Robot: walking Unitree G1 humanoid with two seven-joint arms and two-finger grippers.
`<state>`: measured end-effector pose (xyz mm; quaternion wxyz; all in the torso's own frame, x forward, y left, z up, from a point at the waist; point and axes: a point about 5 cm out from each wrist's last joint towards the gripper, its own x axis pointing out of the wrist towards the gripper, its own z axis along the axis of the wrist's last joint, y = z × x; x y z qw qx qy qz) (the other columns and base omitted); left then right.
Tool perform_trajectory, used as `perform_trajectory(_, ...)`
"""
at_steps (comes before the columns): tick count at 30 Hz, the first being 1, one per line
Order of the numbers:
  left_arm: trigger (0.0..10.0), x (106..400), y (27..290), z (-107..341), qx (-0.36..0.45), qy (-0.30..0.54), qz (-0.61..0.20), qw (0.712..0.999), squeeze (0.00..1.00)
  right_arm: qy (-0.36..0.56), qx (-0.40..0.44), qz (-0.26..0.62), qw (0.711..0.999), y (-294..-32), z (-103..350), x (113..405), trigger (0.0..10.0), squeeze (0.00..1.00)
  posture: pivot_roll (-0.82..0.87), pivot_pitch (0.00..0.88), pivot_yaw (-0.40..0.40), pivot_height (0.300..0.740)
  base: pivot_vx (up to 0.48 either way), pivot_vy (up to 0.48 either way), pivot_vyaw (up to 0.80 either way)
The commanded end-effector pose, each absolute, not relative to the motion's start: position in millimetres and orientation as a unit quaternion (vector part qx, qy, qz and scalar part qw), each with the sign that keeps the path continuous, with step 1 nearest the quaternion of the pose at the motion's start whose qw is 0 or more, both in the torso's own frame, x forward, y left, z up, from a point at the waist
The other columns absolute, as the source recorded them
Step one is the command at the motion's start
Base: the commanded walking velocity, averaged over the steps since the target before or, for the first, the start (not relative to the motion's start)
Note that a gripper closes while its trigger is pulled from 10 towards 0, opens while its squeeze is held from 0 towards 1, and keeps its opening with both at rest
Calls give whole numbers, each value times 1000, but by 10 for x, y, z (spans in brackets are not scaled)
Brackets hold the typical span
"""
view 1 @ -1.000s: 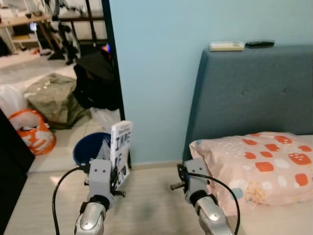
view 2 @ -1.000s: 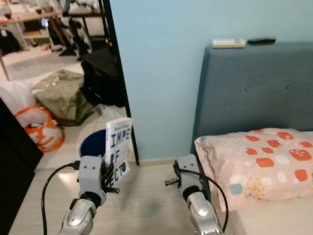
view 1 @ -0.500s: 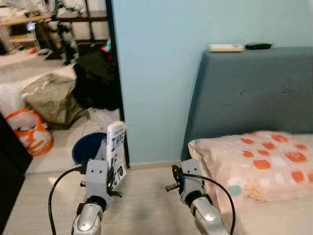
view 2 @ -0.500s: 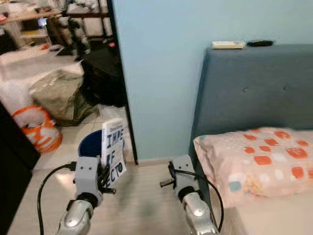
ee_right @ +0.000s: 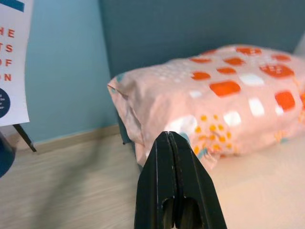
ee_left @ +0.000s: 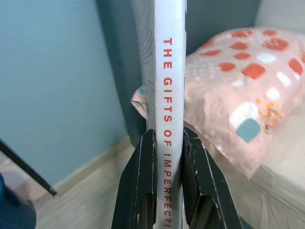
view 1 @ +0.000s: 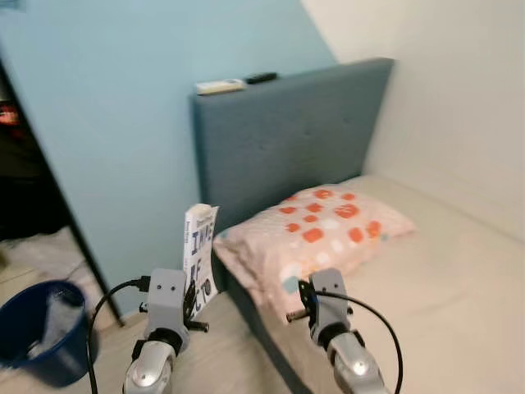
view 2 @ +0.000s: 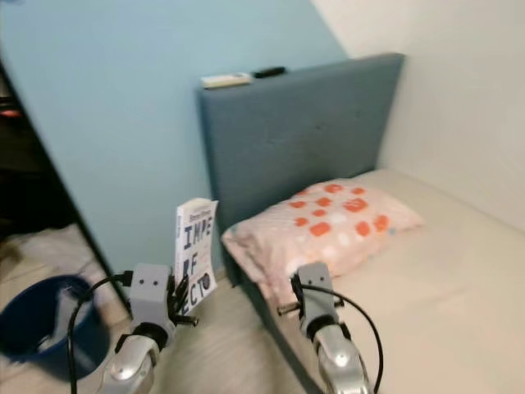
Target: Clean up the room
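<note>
I hold a white paperback book (view 1: 198, 256) upright in my left gripper (ee_left: 169, 157); its spine with red letters (ee_left: 169, 109) sits clamped between the two black fingers (ee_left: 145, 191). The book stands low in the eye views, left of the bed. My right gripper (ee_right: 170, 148) is shut with nothing in it, and points toward the pink patterned pillow (ee_right: 224, 95). Its wrist (view 1: 321, 300) shows near the bed's corner.
A bed with a beige sheet (view 1: 443, 271) and grey-blue headboard (view 1: 287, 135) lies ahead to the right. A white remote (view 1: 220, 85) and a dark remote (view 1: 261, 78) rest on the headboard's top. A blue bin (view 1: 37, 328) stands at the left by a dark doorway.
The camera has swung to the right: the bed and pillow now lie in the middle and the doorway clutter has slid off to the left. Both grippers keep their hold and pose.
</note>
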<state>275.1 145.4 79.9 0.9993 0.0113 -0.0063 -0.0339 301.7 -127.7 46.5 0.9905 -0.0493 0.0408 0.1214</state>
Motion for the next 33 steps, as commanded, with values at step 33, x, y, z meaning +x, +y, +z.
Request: perform_trajectory(33, 10000, 2810, 1415, 741, -6, 8, -14, 1000, 0, 62, -51, 111, 991, -1387, 429, 3007, 10000, 0, -58, 102, -13, 740, 0, 0, -800)
